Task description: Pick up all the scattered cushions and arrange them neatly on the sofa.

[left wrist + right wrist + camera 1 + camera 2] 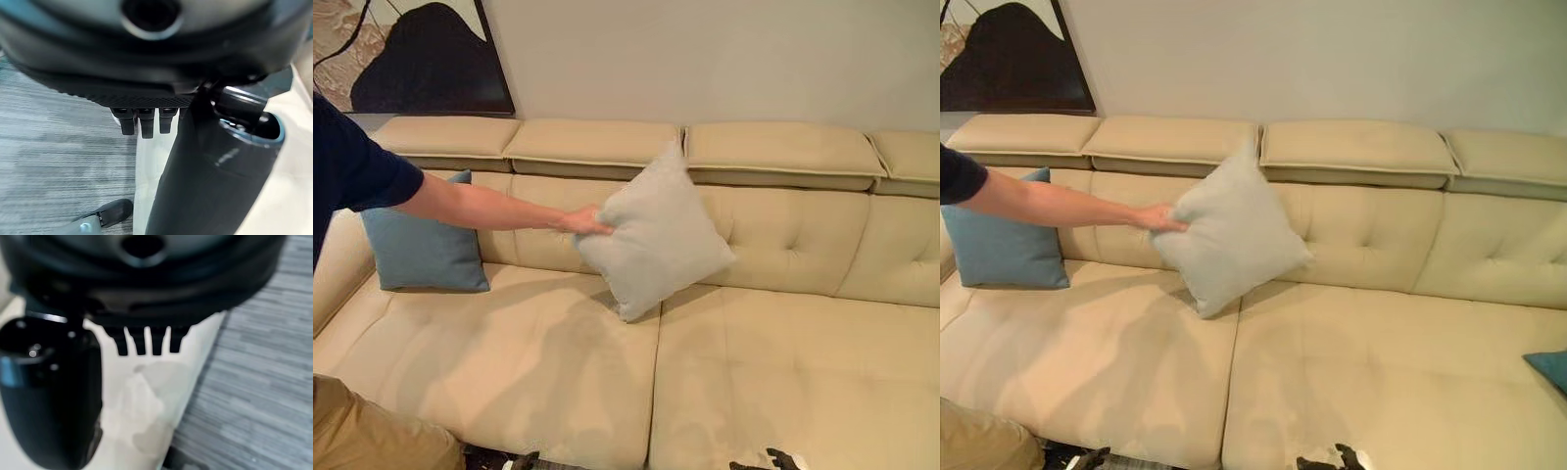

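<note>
We see a pale grey cushion [656, 233] tilted on one corner against the backrest of the cream sofa [783, 382], near the seam between two seat sections. A person's hand [582, 221] grips its edge on our left side, the bare forearm reaching in from the left under a dark blue sleeve [352, 162]. A blue cushion [421, 245] stands upright against the backrest at the sofa's left end, well apart from the grey one. In the right eye view we also catch the corner of a teal cushion [1549, 368] at the far right edge, lying on the seat. Behind the sofa, a framed dark picture [421, 54] hangs on the wall at the upper left.

In its own wrist view the left robot hand [146, 120] hangs with its fingers straight and empty, over the grey striped floor [54, 166] beside the sofa's front edge. The right robot hand [146, 342] likewise shows straight fingers holding nothing, above the sofa's edge and the same floor.
</note>
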